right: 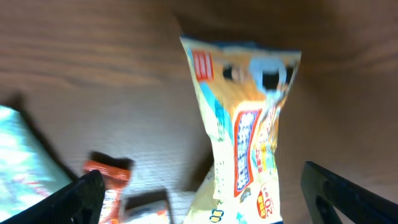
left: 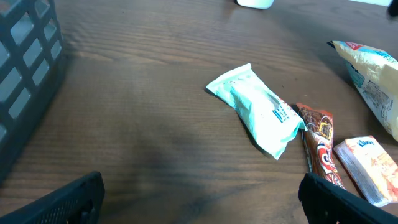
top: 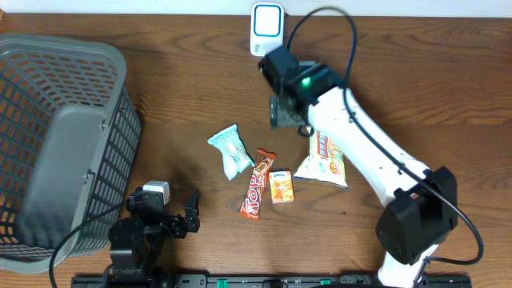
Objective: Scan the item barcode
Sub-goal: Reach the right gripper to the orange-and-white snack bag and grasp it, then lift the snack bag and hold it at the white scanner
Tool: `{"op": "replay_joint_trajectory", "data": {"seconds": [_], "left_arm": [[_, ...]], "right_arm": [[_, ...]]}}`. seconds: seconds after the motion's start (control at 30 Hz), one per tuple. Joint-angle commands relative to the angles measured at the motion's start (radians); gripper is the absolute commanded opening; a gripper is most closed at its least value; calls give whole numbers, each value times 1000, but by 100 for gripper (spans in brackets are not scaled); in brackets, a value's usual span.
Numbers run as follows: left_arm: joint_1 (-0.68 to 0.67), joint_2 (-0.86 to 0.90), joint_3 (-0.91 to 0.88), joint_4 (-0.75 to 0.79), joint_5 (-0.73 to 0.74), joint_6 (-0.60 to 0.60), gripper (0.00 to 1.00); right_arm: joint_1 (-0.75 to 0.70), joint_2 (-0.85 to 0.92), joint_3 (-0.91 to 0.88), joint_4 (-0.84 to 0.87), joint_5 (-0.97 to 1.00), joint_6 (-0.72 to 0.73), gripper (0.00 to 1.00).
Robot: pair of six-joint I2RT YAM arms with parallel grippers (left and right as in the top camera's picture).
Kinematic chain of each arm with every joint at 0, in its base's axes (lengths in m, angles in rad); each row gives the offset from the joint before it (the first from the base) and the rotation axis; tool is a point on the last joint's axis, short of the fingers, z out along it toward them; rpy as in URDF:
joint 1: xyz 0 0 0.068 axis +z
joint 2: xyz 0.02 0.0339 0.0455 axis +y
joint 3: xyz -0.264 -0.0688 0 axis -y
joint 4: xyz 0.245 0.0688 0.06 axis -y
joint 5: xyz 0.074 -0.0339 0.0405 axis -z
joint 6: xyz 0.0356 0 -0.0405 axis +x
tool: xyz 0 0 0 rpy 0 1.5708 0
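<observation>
Overhead: right arm (top: pixel 370 138) reaches over snack bag (top: pixel 322 166).

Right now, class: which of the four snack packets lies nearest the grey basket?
The pale teal packet; it lies furthest toward the basket, with the other three beyond it.

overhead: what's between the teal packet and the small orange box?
The red-orange chocolate bar lies between the teal packet and the small orange box. This shows in the overhead view and in the left wrist view.
</observation>
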Motion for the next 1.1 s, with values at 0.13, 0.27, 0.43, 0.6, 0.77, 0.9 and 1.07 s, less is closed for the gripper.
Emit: {"op": "replay_joint_trajectory", "data": {"seconds": [0.13, 0.27, 0.43, 0.6, 0.77, 0.9, 1.07], "left_arm": [[3, -2, -10, -12, 12, 10, 100], [3, -2, -10, -12, 12, 10, 100], [3, -2, -10, -12, 12, 10, 100], [3, -2, -10, -12, 12, 10, 100], [3, -2, -10, -12, 12, 10, 100], [3, -2, -10, -12, 12, 10, 100], [3, -2, -10, -12, 12, 10, 100]], "right_arm": [[15, 5, -175, 69, 115, 116, 90], [15, 37, -260, 166, 147, 116, 89], [14, 139, -269, 195, 215, 111, 86], [14, 195, -269, 174, 251, 111, 53], [13, 185, -242, 125, 196, 109, 1], [-14, 156, -111, 41, 43, -78, 1], [-110, 148, 114, -117, -587, -499, 1]]}}
